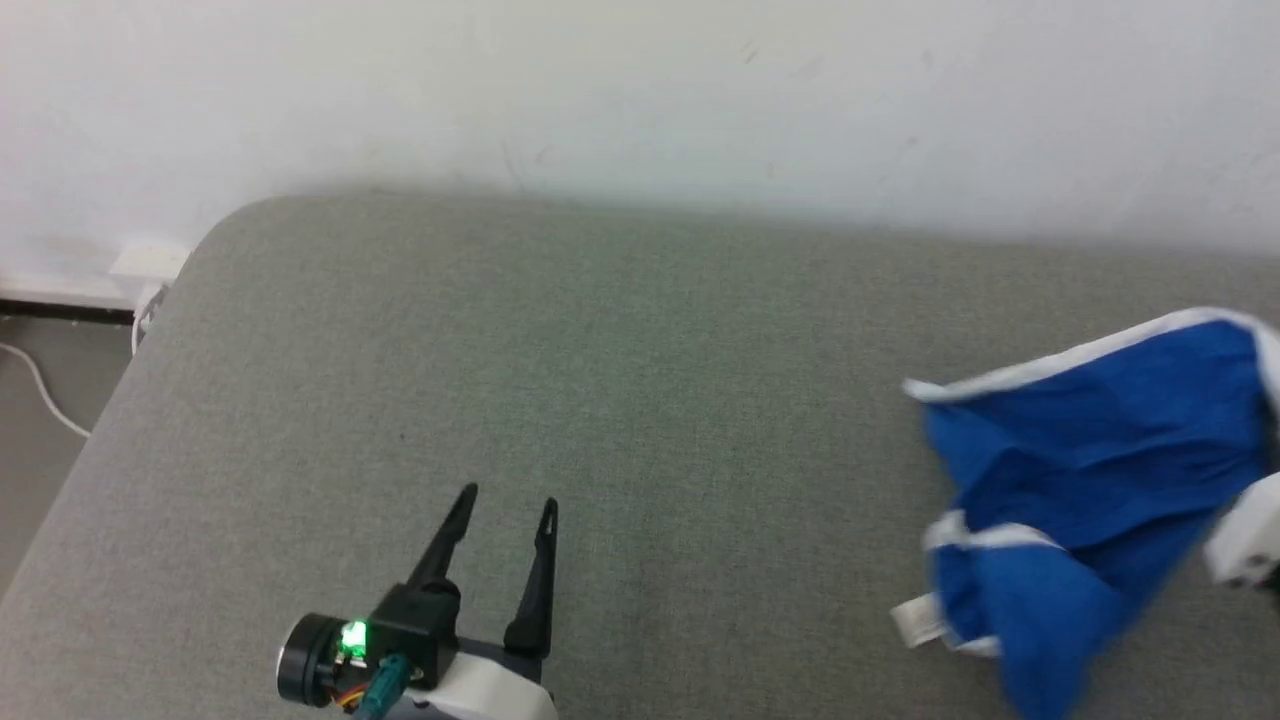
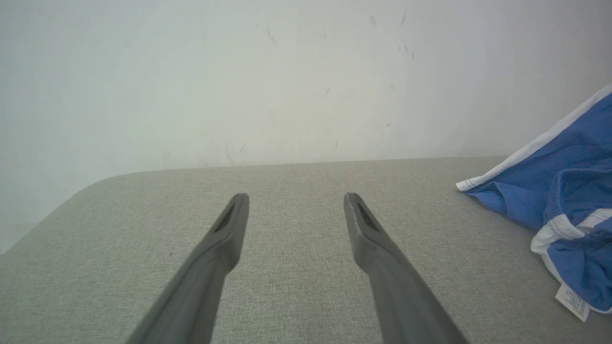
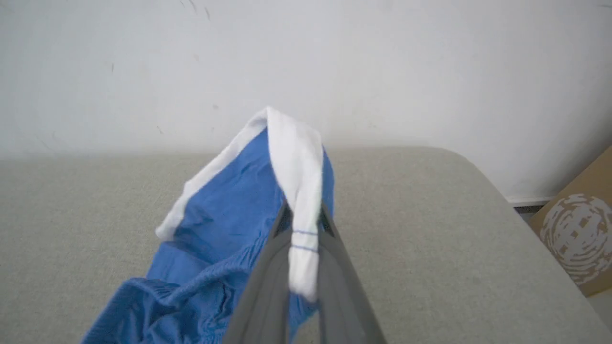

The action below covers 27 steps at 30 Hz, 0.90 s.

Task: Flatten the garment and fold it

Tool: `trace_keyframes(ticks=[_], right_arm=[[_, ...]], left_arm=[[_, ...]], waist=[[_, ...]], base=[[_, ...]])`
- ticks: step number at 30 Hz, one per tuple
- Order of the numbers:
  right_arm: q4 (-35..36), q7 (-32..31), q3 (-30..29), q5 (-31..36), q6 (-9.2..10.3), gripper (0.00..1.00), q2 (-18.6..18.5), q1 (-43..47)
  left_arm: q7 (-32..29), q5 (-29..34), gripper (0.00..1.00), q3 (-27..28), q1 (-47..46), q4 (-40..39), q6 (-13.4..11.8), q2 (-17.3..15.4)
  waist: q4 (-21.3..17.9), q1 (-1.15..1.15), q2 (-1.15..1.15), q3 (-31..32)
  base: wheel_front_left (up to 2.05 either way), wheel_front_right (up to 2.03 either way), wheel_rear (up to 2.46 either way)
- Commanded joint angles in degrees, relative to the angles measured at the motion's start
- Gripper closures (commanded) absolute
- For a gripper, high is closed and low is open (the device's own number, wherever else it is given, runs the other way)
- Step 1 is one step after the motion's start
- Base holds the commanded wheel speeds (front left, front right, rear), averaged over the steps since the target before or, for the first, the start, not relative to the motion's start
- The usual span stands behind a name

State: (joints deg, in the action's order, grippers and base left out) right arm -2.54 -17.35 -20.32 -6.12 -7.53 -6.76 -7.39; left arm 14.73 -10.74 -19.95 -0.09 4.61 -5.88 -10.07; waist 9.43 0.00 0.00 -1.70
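The blue shorts [image 1: 1080, 470] with white trim hang bunched at the right of the head view, their lower part on the grey cushion. In the right wrist view my right gripper [image 3: 303, 224] is shut on the shorts' [image 3: 224, 224] white edge strip, which drapes over the fingertips. A pale part of the right arm [image 1: 1245, 540] shows at the head view's right edge. My left gripper [image 1: 508, 500] stands open over bare cushion at the lower left, well apart from the cloth. The left wrist view shows its gripper [image 2: 296, 198] open, with the shorts [image 2: 564, 191] and their white label off to the right.
The grey fabric cushion [image 1: 600, 380] runs to a white wall [image 1: 640, 90] at the back; its rounded left corner drops to a floor with a white cable [image 1: 40, 390]. A cardboard box [image 3: 578, 234] stands past the cushion's right end.
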Motion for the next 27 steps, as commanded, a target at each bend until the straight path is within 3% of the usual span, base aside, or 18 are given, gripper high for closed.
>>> trace_keyframes(ticks=[1, 5, 9, 13, 18, 22, 27], right_arm=[[0.91, -0.33, -0.95, 0.49, 0.04, 1.00, -0.74, -1.69], [4.58, -2.42, -6.27, 2.58, 0.04, 1.00, -3.80, -6.37], [7.96, -4.77, -5.00, 3.82, 0.04, 1.00, -4.39, -9.40], [9.86, -7.33, 2.58, 1.68, 0.04, 1.00, -1.41, -8.79], [7.64, -9.25, 17.01, -1.85, 0.04, 1.00, 1.92, -7.62], [0.69, -8.71, 27.85, -6.38, 0.04, 1.00, 3.12, -9.08], [-9.22, -5.15, 37.27, -9.02, 0.04, 1.00, 3.72, -12.27]], left_arm=[[0.27, 0.49, 0.00, 0.33, 0.63, 0.20, 0.50, 0.41], [0.27, 1.54, 0.00, 0.84, 1.26, 0.77, 1.71, 1.27], [0.27, 2.27, 0.00, 1.65, 1.55, 1.02, 2.68, 1.91], [0.27, 2.90, 0.00, 2.16, 1.75, 1.14, 3.41, 2.86], [0.27, 3.58, 0.00, 2.12, 1.23, 1.45, 4.44, 4.22], [0.27, 4.04, 0.00, 1.43, -0.28, 2.24, 5.49, 5.25], [0.27, 4.10, 0.00, 0.45, -2.20, 3.23, 6.24, 6.32]], waist=[[-0.95, 0.00, 0.00, 1.01], [-1.16, 0.00, 0.00, 1.79], [-0.71, 0.00, 0.00, 2.17], [0.16, 0.00, 0.00, 1.66], [1.52, 0.00, 0.00, -0.59], [3.59, 0.00, 0.00, -3.26], [6.89, 0.00, 0.00, -6.03]], base=[[0.00, 0.00, 0.00], [0.00, 0.00, 0.00], [0.00, 0.00, 0.00], [0.00, 0.00, 0.00], [0.00, 0.00, 0.00], [0.00, 0.00, 0.00], [0.00, 0.00, 0.00]])
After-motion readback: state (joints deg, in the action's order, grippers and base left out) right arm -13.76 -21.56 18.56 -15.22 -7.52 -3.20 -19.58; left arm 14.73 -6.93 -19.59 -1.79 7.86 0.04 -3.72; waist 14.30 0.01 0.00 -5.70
